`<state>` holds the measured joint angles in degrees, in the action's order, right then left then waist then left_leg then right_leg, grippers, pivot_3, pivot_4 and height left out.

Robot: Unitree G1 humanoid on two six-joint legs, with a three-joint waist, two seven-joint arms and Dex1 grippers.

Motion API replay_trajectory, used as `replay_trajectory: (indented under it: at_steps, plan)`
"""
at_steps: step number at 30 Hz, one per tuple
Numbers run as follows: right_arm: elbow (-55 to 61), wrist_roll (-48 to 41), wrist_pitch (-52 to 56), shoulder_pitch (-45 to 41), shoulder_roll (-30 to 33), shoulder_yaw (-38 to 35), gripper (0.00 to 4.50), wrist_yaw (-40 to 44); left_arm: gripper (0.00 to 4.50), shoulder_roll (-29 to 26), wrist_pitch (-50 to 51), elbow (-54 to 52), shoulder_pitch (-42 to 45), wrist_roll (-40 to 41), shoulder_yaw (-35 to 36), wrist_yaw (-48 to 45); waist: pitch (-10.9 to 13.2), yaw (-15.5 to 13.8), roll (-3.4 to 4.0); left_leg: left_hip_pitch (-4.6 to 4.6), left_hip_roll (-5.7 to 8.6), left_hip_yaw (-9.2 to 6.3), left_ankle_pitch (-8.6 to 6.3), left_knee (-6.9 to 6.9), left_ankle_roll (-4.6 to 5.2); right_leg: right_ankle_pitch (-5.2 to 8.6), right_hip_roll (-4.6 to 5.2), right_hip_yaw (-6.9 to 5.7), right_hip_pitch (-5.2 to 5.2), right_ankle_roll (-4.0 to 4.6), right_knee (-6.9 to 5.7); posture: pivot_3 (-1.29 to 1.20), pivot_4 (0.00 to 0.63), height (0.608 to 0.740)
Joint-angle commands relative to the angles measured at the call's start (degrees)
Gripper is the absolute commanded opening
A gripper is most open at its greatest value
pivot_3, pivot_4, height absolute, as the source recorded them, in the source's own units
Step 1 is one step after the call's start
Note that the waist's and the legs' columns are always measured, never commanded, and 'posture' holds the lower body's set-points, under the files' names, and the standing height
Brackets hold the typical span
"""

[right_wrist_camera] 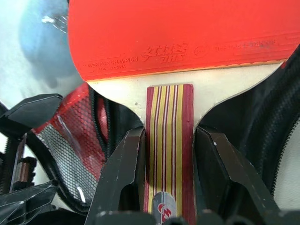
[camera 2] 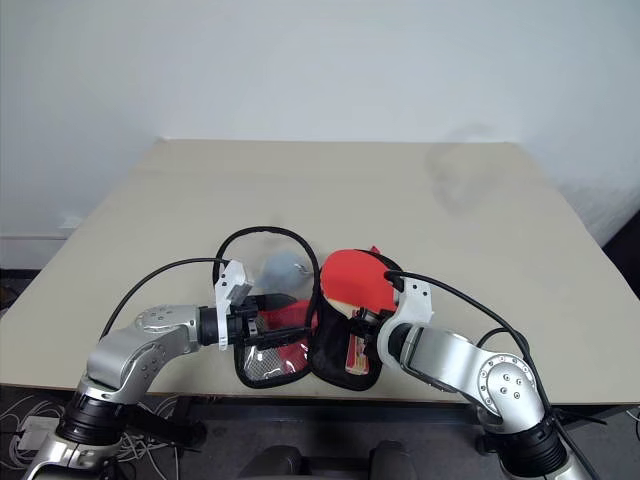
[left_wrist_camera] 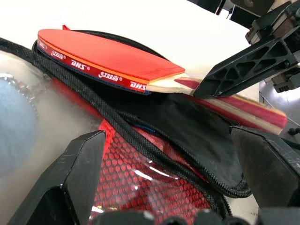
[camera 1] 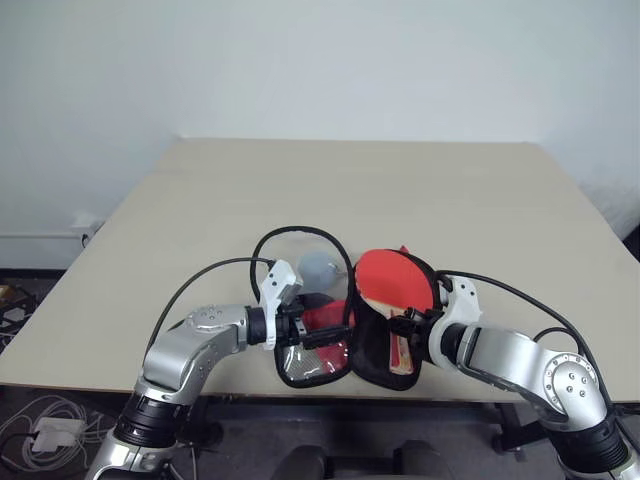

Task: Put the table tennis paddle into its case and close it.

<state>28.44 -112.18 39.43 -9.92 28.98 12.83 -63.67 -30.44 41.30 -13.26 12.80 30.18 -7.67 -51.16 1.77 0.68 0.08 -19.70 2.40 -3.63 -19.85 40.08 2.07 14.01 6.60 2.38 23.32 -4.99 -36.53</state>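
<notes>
— Right gripper (camera 1: 408, 322): what is it doing in your head views?

— You are clamping it on the handle of the table tennis paddle (camera 1: 393, 280). The red blade is lying over the black-lined right half of the open case (camera 1: 375, 360), near the front edge of the table (camera 1: 200, 200). Your left gripper (camera 1: 325, 322) is sitting spread wide over the case's left half, the one with the clear window and red mesh pocket, holding nothing.

— And your left wrist view?

— Your two black fingers (left_wrist_camera: 61, 187) are standing far apart, straddling the red mesh and the zip edge. Beyond them the paddle (left_wrist_camera: 108, 58) is resting on the black lining, with a right finger (left_wrist_camera: 243, 65) pressing on its handle.

— Right wrist view?

— Both your fingers (right_wrist_camera: 123, 173) are pinching the striped wooden handle (right_wrist_camera: 168, 136) from either side, the red rubber face just ahead.
</notes>
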Motion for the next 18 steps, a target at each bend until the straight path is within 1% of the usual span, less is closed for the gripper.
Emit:
replay_trajectory:
  at_steps: [1,8,10,11,13,15,16,18]
  plan:
    - [-0.4,1.1,-0.8,-1.1,1.1,-0.7,1.27,-0.8,4.50,0.0,-2.9,1.4,0.4,-0.5,0.6,-1.2,0.0,-0.1,0.00,0.00,0.00,0.00,0.00,0.00,0.00,0.00,0.00,0.00,0.00,0.00,0.00,0.00,0.000,0.716]
    - [-1.7,3.1,0.2,-2.3,0.9,-0.1,1.27,0.8,4.50,-0.2,-6.8,5.1,-0.2,-1.7,0.3,-3.2,0.0,-0.1,0.00,0.00,0.01,0.01,0.00,0.01,0.00,0.00,0.00,0.00,0.00,0.00,-0.02,0.00,0.000,0.716]
    - [-2.2,4.0,0.6,-2.6,0.8,0.0,1.96,1.2,4.50,-0.3,-7.8,6.0,-0.5,-2.1,0.4,-3.7,0.0,-0.1,0.00,0.00,0.01,0.01,0.00,0.02,0.00,0.00,0.00,0.00,0.00,0.00,-0.03,0.00,0.000,0.716]
    - [-2.5,4.5,0.8,-2.7,0.9,0.1,2.18,1.5,4.50,-0.3,-8.4,6.3,-0.7,-2.3,0.5,-3.9,0.0,-0.1,-0.01,0.00,0.01,0.01,0.00,0.02,0.00,0.00,0.00,0.00,0.00,0.00,-0.04,0.00,0.000,0.716]
    - [-2.8,5.1,1.2,-2.8,0.9,0.1,2.82,2.3,4.50,-0.4,-9.1,6.9,-1.1,-2.5,0.6,-4.3,0.0,0.0,0.00,0.00,0.01,0.03,0.00,0.02,0.00,0.00,0.00,0.01,0.01,0.00,-0.05,0.00,0.000,0.716]
    - [-2.8,4.7,1.4,-2.9,0.8,-0.1,3.56,3.3,4.50,-0.4,-9.6,7.2,-1.3,-2.8,0.7,-4.6,0.0,0.1,0.00,0.00,-0.01,0.02,0.00,0.02,0.00,0.00,-0.01,0.01,0.02,0.00,-0.06,0.00,0.000,0.716]
    - [-2.4,5.2,1.5,-3.0,1.1,-0.5,3.85,4.3,4.50,-0.5,-9.9,7.3,-1.5,-2.8,0.8,-4.7,0.0,0.2,0.00,0.00,-0.01,0.02,0.00,0.02,0.00,0.00,-0.02,0.01,0.02,0.00,-0.06,0.00,0.000,0.716]
    - [-0.9,7.1,1.9,-3.8,2.3,-2.0,3.85,7.4,4.50,-0.6,-10.3,7.6,-1.7,-2.9,1.0,-4.9,0.0,0.2,0.00,0.00,-0.01,0.02,0.00,0.02,0.01,0.00,-0.01,0.01,0.02,0.00,-0.06,0.00,0.000,0.716]
